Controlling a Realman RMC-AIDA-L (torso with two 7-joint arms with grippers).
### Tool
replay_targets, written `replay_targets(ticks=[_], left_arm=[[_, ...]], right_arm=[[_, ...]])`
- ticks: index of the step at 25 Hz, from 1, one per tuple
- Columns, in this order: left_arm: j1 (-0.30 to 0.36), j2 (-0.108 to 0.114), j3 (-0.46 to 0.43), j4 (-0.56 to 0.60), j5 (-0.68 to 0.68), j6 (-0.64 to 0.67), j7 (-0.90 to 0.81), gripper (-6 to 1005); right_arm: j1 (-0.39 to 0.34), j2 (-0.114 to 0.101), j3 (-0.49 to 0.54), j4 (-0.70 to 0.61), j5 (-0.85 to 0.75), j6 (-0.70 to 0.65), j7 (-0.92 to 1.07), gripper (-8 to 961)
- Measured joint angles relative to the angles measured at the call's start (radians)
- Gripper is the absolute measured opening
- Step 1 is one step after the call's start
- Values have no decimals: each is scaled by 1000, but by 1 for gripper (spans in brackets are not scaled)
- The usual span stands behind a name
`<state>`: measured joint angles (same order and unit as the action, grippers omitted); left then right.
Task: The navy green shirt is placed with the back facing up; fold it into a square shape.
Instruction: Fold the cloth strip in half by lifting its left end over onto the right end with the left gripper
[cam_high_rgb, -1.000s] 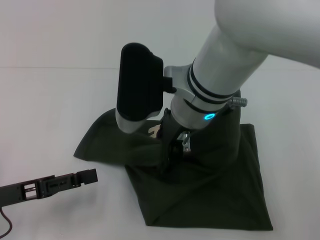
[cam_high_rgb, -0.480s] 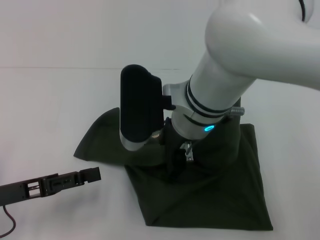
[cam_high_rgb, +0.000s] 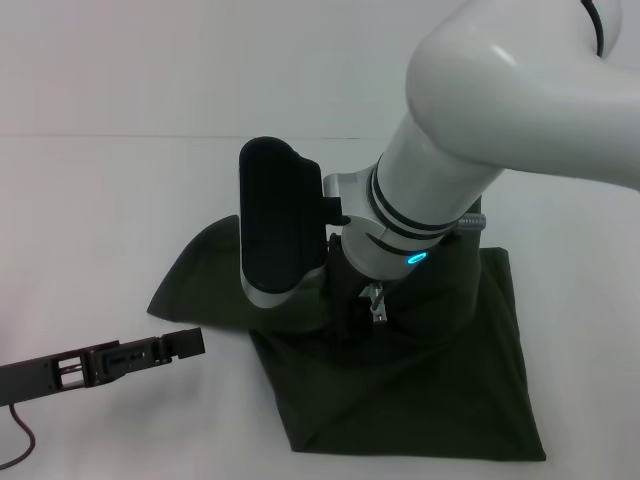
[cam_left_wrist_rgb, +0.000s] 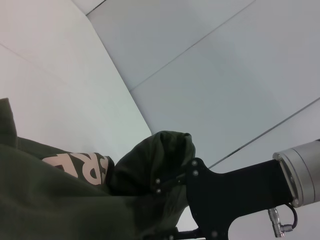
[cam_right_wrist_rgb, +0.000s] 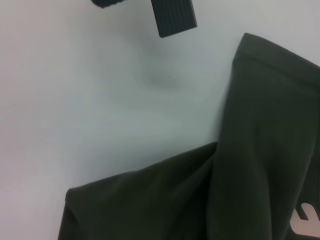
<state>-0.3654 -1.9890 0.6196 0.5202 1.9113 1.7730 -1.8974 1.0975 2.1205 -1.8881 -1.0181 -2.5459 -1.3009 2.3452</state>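
The navy green shirt lies partly folded on the white table, with one sleeve corner pointing to the left. My right gripper is down on its middle, mostly hidden under the white wrist. In the left wrist view the right gripper is closing on a raised bunch of the shirt, beside cream lettering. My left gripper hovers low over bare table, left of the shirt and apart from it. In the right wrist view the left gripper is open, with nothing between its fingers.
White table surface surrounds the shirt on all sides. A dark cable trails from the left arm at the near left corner. The large right forearm hangs over the shirt's far half.
The right arm has sunk lower around the fold, so the lettering that showed by its fingers is now covered in the head view. The left gripper has barely shifted.
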Motion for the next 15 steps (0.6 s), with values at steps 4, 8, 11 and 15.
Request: replay_targets(ticks=[4,8,11,15], left_arm=[[-2,2,0,2,1,0,-1,873],[-4,3,0,2,1,0,-2,873],[-6,4,0,3,1,0,-2,873],[-10,5,0,2,3,0,-4,873]], right_arm=[[0,0,-2,2,-1,11,0,384],[0,-1,-3,3,-1,15,0,298],[1,-1,-3,3,-1,16,2,233],[-16,-4,9,-9,7,15,24,147]])
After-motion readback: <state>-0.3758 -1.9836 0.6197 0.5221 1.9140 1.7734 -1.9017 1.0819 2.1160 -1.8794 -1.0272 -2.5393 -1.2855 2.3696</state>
